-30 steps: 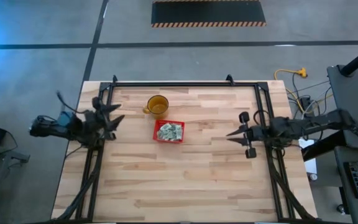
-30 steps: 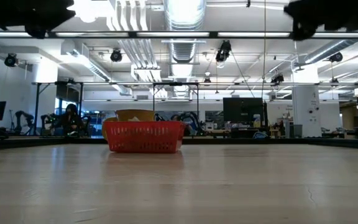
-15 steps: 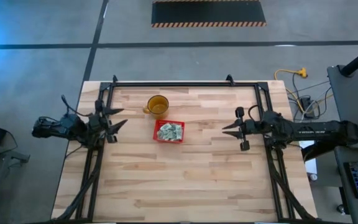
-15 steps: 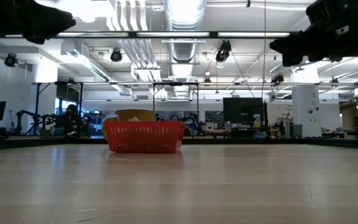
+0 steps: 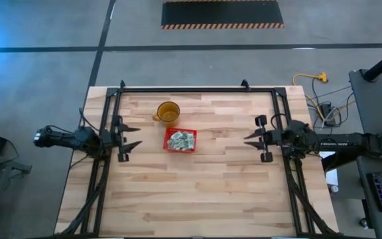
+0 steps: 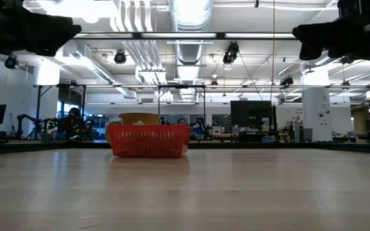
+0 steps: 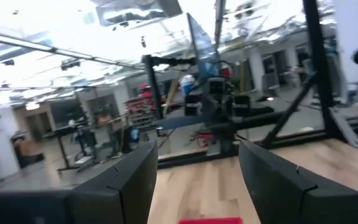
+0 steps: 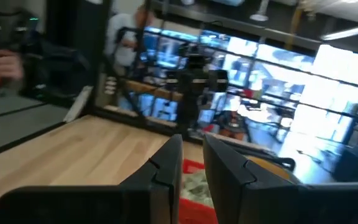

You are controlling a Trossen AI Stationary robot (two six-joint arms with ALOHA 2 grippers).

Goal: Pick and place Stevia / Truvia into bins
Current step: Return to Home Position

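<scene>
The red basket (image 5: 181, 140) stands on the table's middle and holds several pale green and white Stevia sachets (image 5: 181, 139); it also shows in the low view (image 6: 148, 141) and the right wrist view (image 8: 194, 167). My left gripper (image 5: 136, 136) hovers level to the basket's left, open and empty, above the table's left edge. My right gripper (image 5: 245, 139) hovers level well to the basket's right, pointing at it. Only a narrow gap stands between its fingers (image 8: 191, 140), with nothing in it.
An amber cup (image 5: 168, 112) with a handle stands just beyond the basket, toward the far edge. Black frame rails (image 5: 197, 89) run along the table's far, left and right sides. Bare wood (image 5: 197, 192) lies between the basket and the near edge.
Both grippers have sunk lower over the table. My left gripper has also shifted a little toward the near edge and levelled out. My right arm has shifted only a little, and its gripper still points straight at the basket. Basket and sachets have stayed put.
</scene>
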